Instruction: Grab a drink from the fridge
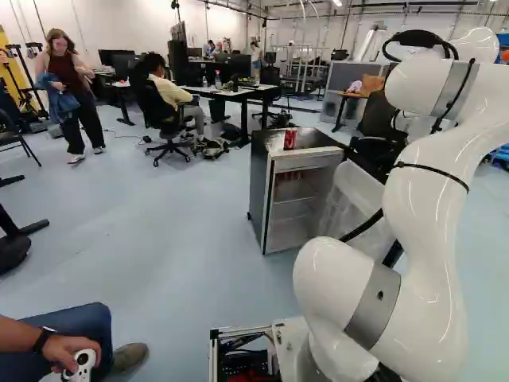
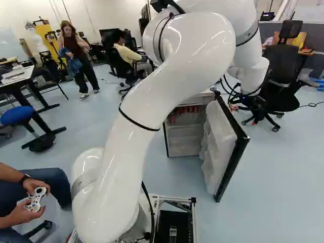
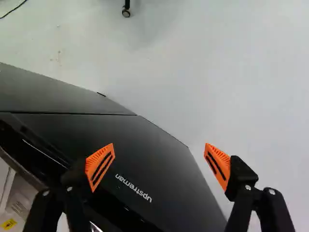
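Fridge door (image 2: pixel 219 142) between jaws (image 2: pixel 244 114) and shelves (image 2: pixel 184 132), direct way blocked; free passage — through the open front

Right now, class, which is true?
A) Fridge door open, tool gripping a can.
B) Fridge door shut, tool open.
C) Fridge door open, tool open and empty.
C: the door stands swung out from the fridge, and the tool has its orange pads wide apart, gripping nothing.

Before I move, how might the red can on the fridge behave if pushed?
The red can stands upright and looks taller than wide, so a high push could tip it. Its round sides would probably let it roll once down. The fridge top looks glossy, so a low nudge may just slide it.
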Robot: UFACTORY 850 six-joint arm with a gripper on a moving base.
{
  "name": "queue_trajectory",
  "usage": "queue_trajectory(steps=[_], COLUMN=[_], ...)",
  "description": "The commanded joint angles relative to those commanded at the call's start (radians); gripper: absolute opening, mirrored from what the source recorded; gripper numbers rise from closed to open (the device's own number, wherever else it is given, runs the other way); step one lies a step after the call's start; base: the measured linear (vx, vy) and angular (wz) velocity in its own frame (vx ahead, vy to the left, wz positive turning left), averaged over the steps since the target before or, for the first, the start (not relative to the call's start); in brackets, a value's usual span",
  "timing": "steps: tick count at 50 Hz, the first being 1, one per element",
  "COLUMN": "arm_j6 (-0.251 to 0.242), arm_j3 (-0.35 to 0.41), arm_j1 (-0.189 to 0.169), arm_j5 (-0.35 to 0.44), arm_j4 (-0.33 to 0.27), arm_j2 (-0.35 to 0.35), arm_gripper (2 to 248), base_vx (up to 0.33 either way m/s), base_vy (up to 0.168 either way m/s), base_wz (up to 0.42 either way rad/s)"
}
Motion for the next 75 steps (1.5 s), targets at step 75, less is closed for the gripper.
queue_trajectory(steps=[75], arm_j6=[0.000], arm_j3=[0.354], arm_j1=[0.110], arm_j5=[-0.123], arm_j4=[0.000], arm_j2=[0.235], arm_gripper=[247], base_vx=[0.000], base_vy=[0.000], base_wz=[0.000])
